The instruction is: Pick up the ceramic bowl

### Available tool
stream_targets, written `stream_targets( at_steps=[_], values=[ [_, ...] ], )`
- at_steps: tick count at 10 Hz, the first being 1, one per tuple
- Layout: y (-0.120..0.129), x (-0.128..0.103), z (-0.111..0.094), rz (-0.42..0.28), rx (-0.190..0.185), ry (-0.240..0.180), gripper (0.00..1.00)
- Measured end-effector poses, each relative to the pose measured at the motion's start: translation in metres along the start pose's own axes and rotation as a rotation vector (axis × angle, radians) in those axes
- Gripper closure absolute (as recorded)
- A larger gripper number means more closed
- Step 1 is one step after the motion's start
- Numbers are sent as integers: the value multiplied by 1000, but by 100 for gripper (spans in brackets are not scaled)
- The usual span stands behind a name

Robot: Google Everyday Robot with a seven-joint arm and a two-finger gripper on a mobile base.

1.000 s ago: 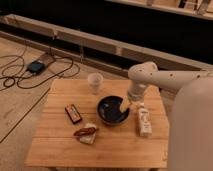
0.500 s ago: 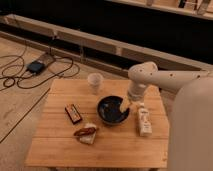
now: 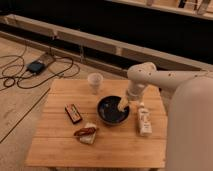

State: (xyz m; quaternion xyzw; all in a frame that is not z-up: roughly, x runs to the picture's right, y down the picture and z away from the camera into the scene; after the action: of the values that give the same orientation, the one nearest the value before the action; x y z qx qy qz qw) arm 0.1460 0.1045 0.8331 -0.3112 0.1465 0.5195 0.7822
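Note:
The ceramic bowl (image 3: 112, 111) is round, shallow and dark navy-black, and sits near the middle of the wooden table (image 3: 100, 145). My gripper (image 3: 121, 104) hangs from the white arm (image 3: 150, 77) on the right and reaches down toward the bowl's right rim, its tip above the bowl. The bowl rests on the table. A small pale cup (image 3: 94, 82) stands just behind the bowl to the left.
A dark flat packet (image 3: 73, 113) lies left of the bowl. A snack on a white wrapper (image 3: 86, 133) lies in front of it. A white carton (image 3: 144, 121) lies to the bowl's right. Cables and a box (image 3: 36, 67) lie on the floor at left.

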Motion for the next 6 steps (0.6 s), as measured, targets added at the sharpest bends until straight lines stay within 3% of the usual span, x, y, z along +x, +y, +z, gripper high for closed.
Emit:
stream_targets(
  at_steps=[6],
  values=[
    [26, -11, 23, 79, -84, 2, 20]
  ],
)
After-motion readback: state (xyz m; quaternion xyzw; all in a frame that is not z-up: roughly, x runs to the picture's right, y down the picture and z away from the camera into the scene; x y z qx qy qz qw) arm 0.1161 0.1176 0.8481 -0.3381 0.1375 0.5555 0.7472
